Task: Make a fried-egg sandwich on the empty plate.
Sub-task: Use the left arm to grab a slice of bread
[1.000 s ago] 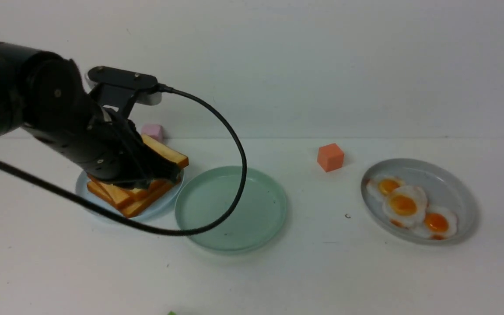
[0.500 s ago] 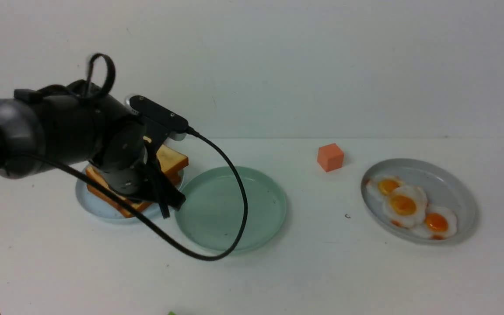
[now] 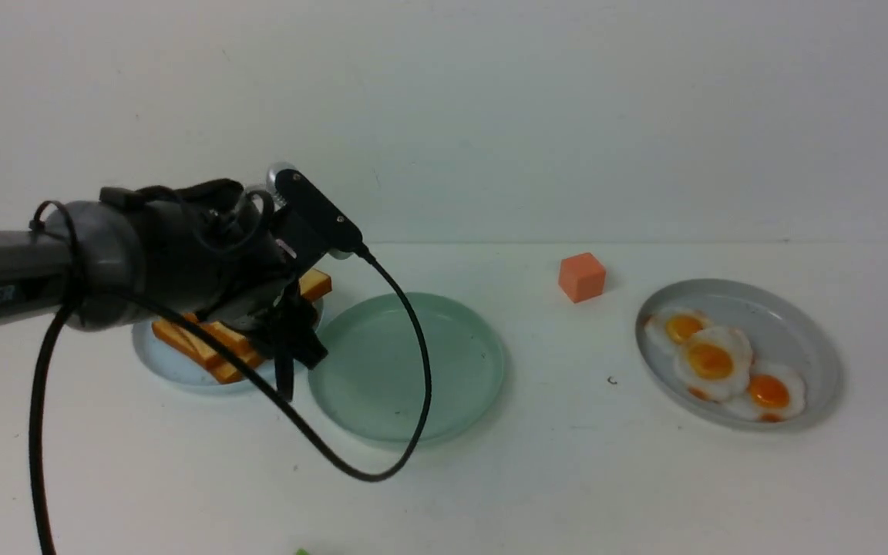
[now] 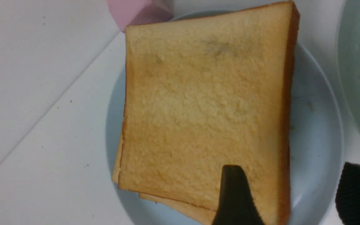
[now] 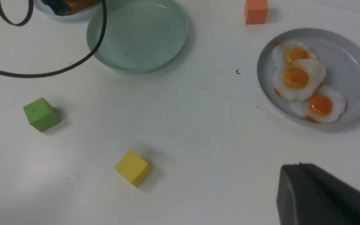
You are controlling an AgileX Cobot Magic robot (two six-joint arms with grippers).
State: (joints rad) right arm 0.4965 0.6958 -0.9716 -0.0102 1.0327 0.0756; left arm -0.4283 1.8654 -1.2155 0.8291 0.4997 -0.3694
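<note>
Several golden-brown toast slices (image 3: 205,343) are stacked on a pale blue plate (image 3: 163,362) at the left. In the left wrist view the top slice (image 4: 205,103) fills the middle of the frame. My left gripper (image 3: 299,356) is open at the stack's edge nearest the empty mint-green plate (image 3: 405,366). One finger (image 4: 234,193) lies over the top slice, the other (image 4: 358,193) outside the blue plate's rim (image 4: 320,131). Three fried eggs (image 3: 710,361) lie on a grey plate (image 3: 791,324) at the right. My right gripper (image 5: 323,197) is shut and empty above bare table.
An orange cube (image 3: 582,277) stands behind, between the green and grey plates. A pink cube (image 4: 136,11) sits just behind the blue plate. A green cube (image 5: 41,114) and a yellow cube (image 5: 133,167) lie on the near table. The left arm's black cable (image 3: 405,370) loops over the green plate.
My left arm has rolled its wrist and come lower, and its fingers have shifted from over the toast stack to its edge beside the green plate. Plates and eggs have not moved.
</note>
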